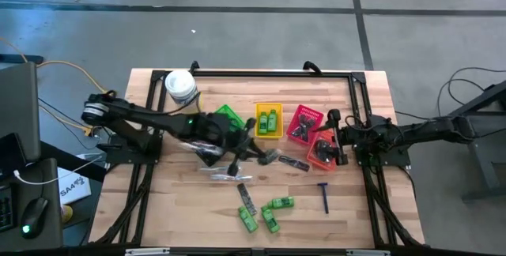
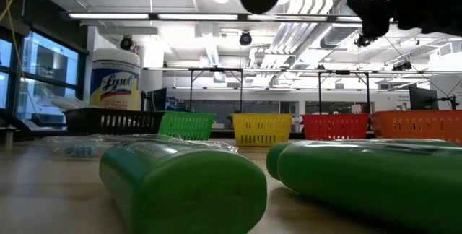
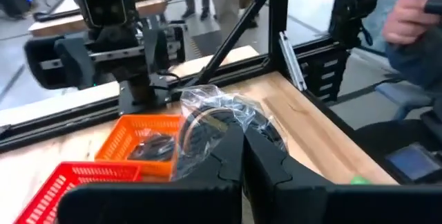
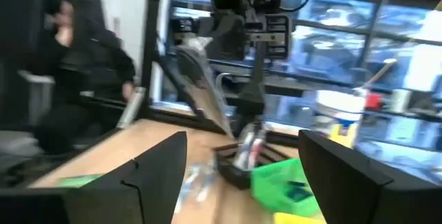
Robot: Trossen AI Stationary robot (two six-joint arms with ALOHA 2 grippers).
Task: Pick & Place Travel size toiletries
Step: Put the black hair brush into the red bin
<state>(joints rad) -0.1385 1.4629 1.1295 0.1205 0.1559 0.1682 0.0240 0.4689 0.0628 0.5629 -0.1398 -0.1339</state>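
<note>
My left gripper (image 1: pixel 267 157) reaches from the table's left to its middle and is shut on a clear-wrapped round dark packet (image 3: pixel 214 120), held above the table. My right gripper (image 4: pixel 242 175) stands open with nothing between its fingers at the right side, beside the orange basket (image 1: pixel 322 150). Several green mini bottles (image 1: pixel 269 208) lie on their sides near the front edge. A blue-handled razor (image 1: pixel 324 197), a dark comb (image 1: pixel 296 163) and another clear packet (image 1: pixel 229 177) lie flat on the wood. My left gripper pinches the packet's clear wrapper at its lower edge (image 3: pixel 231 135) between its two fingers. The fingers come nearly level, from the table's left. The packet stands up beyond the fingertips, lifted clear of the table, in front of the yellow basket.
A row of small baskets stands mid-table: green (image 1: pixel 229 116), yellow (image 1: pixel 269 119) with green bottles in it, and red (image 1: pixel 303 123). A black basket (image 4: pixel 231 163) sits under the left arm. The big white tub (image 1: pixel 180 86) stands at the back left. A person (image 3: pixel 414 23) stands beyond the table.
</note>
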